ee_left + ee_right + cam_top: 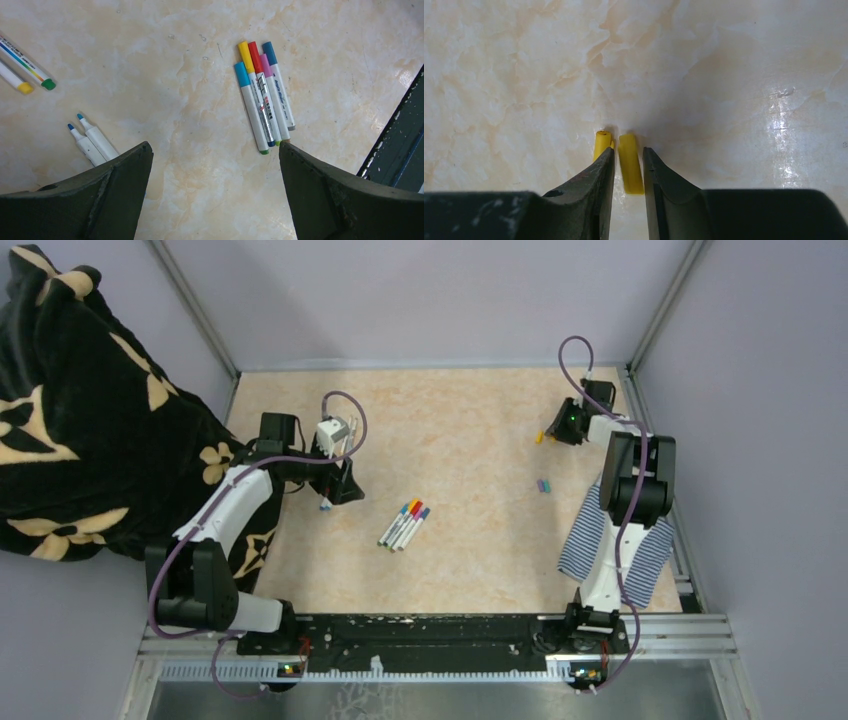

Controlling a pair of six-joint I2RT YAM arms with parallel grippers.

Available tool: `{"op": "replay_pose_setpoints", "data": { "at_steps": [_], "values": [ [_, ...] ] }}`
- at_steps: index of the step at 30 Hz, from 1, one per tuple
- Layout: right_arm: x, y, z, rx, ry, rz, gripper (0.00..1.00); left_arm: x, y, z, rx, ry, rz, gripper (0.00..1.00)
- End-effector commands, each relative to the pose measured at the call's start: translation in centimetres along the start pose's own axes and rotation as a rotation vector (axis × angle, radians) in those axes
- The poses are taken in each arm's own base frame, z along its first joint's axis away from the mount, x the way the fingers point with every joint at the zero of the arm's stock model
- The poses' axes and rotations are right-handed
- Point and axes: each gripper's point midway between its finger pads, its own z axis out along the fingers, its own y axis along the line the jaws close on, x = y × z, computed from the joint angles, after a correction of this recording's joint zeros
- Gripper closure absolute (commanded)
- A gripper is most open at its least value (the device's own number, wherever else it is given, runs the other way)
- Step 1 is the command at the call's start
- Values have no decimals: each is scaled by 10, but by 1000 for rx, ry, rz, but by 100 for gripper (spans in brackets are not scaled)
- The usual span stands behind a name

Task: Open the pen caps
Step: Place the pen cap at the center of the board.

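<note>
Right wrist view gave you what the top view could not. The right gripper stood low over the table, jaws only narrowly parted, with a yellow cap lying lengthwise between them. A sliver of table showed between that cap and the finger at frame left, so it was not pinched. Whether the other finger touched it you could not quite tell at that angle. A second yellow cap lay just outside the frame-left finger, beside the first. From above, all this was two small orange-yellow specks at the gripper's tip, far right on the table.

Top view alone showed two loose caps, purple and teal by the look of them, touching each other. They lay near the striped cloth at the right edge, which the right arm crossed over. A black flowered blanket was heaped at the left.

Left gripper: jaws spread full wide over bare table. Its camera showed you five capped pens side by side and touching, caps light blue, yellow, red, purple, dark blue. Two uncapped pens with bare blue tips lay by the frame-left finger. Two more pens, yellow and green ends, lay at the frame's upper left; from above these showed as two white pens, partly hidden behind the gripper.
</note>
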Motion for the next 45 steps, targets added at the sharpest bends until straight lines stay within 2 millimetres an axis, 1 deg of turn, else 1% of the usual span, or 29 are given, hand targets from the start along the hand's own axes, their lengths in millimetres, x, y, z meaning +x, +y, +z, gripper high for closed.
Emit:
{"op": "replay_pose_setpoints", "data": {
  "at_steps": [1,11,15,21,27,30,34,37,42,45],
  "values": [
    [-24,13,4,-36,-59,-16,71,0,-4,-1,23,-12,15,1],
    [-19,20,-1,-58,-48,-12,70,1,-4,1,29,-11,15,1],
    [-18,27,0,-78,-44,-22,69,2,-4,1,32,-11,13,1],
    [-13,44,6,-116,-19,-67,68,2,-4,3,40,-9,9,1],
    [-9,50,9,-110,-11,-89,67,1,-4,2,39,-13,12,1],
    [-12,51,6,-106,-21,-97,66,-1,-5,2,41,-17,17,1],
    [-24,55,-8,-101,-57,-130,65,-2,-6,2,31,-13,33,1],
    [-33,59,-22,-100,-84,-155,62,-2,-9,9,11,11,67,1],
    [-46,68,-50,-106,-116,-199,57,4,-20,31,-36,86,160,1],
    [-45,74,-68,-121,-121,-218,53,10,-23,46,-56,128,187,1]
  ]
}}
